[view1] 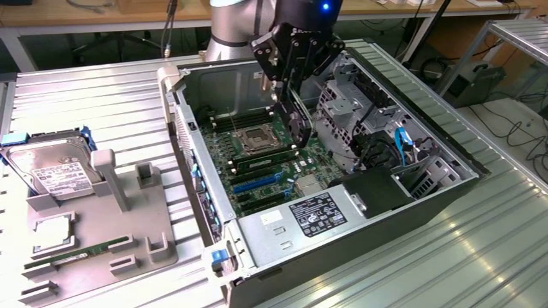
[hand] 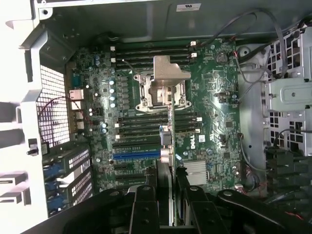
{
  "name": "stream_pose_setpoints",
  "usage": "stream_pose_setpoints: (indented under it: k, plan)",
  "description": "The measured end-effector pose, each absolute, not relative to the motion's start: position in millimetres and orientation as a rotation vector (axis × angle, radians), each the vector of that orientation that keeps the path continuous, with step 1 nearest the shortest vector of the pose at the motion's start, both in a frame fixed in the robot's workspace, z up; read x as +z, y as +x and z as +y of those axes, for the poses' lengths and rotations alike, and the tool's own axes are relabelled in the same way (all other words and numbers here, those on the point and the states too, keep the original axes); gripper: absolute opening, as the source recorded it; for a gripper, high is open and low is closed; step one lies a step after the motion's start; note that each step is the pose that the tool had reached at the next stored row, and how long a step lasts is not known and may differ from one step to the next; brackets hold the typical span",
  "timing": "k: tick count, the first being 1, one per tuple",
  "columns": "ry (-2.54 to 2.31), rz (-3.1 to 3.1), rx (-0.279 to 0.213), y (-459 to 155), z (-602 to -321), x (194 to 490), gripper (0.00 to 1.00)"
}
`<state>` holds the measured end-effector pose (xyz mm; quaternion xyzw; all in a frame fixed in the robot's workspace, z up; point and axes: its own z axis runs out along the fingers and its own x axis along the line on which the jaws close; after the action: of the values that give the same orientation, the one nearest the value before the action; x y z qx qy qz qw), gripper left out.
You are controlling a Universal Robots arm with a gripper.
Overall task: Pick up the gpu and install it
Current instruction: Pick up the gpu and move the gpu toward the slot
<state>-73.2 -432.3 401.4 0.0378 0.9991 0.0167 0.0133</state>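
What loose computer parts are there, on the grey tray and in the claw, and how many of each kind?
hard drive: 1
square silver chip: 1
green memory stick: 1
gpu, held in the claw: 1
Total: 4

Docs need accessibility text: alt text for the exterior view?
The robot arm's fingers hold the gpu on edge over the motherboard inside an open computer case lying on its side. On the exterior view's left are a hard drive and a grey tray with a green memory stick.
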Motion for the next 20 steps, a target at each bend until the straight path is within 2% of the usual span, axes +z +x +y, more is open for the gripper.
stream_pose_setpoints:
  k: [20]
  plan:
    - [0.118, 3.112, 0.049, -58, -430, 395, 0.27]
